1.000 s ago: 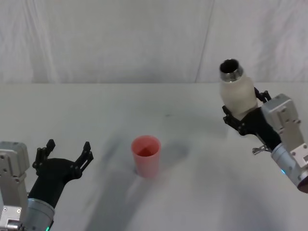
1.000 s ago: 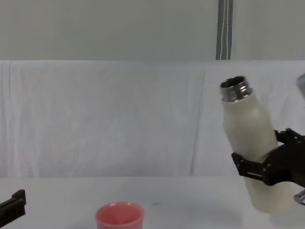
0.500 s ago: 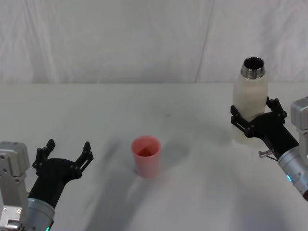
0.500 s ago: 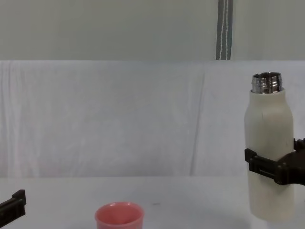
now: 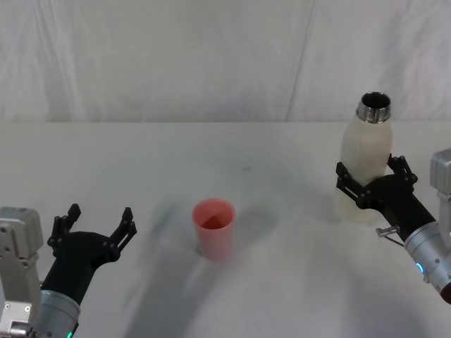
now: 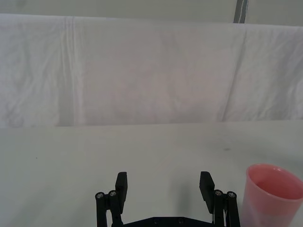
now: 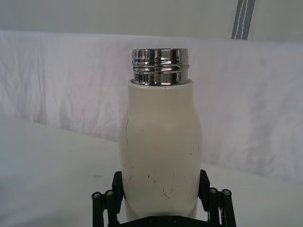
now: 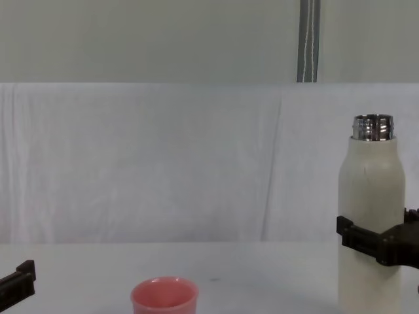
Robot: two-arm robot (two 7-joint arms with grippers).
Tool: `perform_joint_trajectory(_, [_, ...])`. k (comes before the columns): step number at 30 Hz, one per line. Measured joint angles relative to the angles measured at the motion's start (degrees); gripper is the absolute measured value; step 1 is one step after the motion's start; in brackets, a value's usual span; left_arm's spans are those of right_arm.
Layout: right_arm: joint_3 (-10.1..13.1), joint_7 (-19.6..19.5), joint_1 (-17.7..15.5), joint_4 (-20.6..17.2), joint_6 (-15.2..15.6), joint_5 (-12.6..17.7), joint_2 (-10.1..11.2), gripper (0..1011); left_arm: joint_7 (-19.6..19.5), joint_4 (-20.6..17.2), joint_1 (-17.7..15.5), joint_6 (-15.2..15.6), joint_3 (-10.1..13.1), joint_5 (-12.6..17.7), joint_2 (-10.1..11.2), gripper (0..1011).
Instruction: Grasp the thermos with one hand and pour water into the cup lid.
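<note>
The cream-white thermos (image 5: 363, 158) is held upright just above the table's right side, its steel neck uncapped. My right gripper (image 5: 370, 174) is shut on the thermos around its lower body, one black finger on each side. The right wrist view shows the thermos (image 7: 161, 137) rising between the fingers (image 7: 117, 184). The pink cup lid (image 5: 213, 227) sits upright at the table's middle, well to the left of the thermos. My left gripper (image 5: 97, 224) hovers open near the front left, apart from the cup lid (image 6: 273, 194). Water is out of view.
The white table (image 5: 282, 282) stretches between cup lid and thermos. A white cloth backdrop (image 5: 176, 56) hangs along the table's far edge. In the chest view, the thermos (image 8: 370, 196) towers over the cup lid (image 8: 164, 297).
The thermos went from tilted toward the cup lid to upright, then came down and slightly right with my right gripper still around it. The left arm stayed still.
</note>
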Motion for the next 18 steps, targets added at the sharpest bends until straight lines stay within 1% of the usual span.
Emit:
perform_joint_trajectory(4, [0.1, 0.0, -0.1, 0.7, 0.2, 1.0, -0.2, 951, 0.0, 0.0, 0.0, 0.0, 0.0, 0.0, 0.0, 1001])
perform_joint_trajectory(18, [-0.7, 0.0, 0.1, 2.5, -0.3, 1.7, -0.5, 951, 0.0, 0.0, 0.0, 0.0, 0.0, 0.0, 0.0, 1001])
